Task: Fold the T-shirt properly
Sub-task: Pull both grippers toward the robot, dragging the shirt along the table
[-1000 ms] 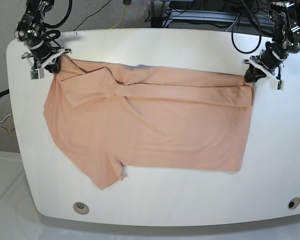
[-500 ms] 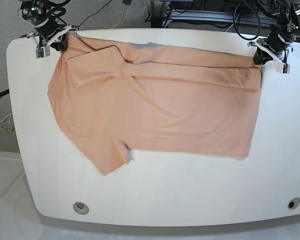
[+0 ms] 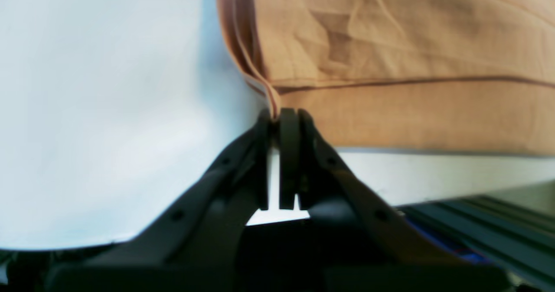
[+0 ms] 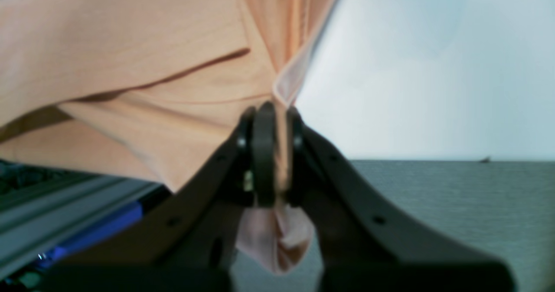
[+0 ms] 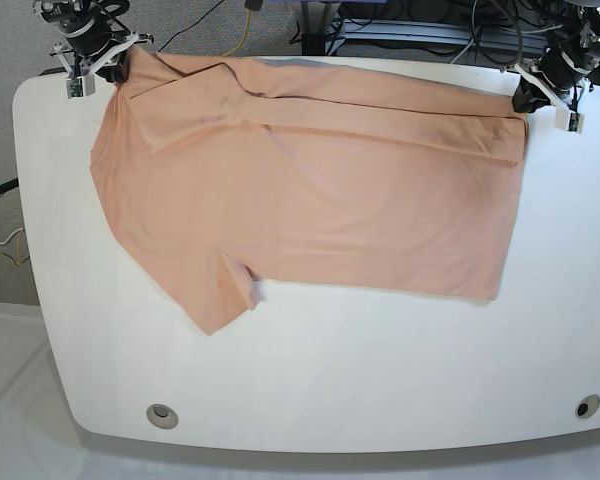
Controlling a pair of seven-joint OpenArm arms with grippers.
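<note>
The T-shirt [image 5: 310, 200] is stretched out over the white table [image 5: 310, 380], held up at its two far corners. One corner is pinched between the pressed-together jaws of the left gripper [image 5: 525, 95], the cloth spreading away from its tips. The other corner is clamped by the right gripper [image 5: 120, 65], with a small tuft bunched behind its jaws. No label or writing can be read on the cloth.
</note>
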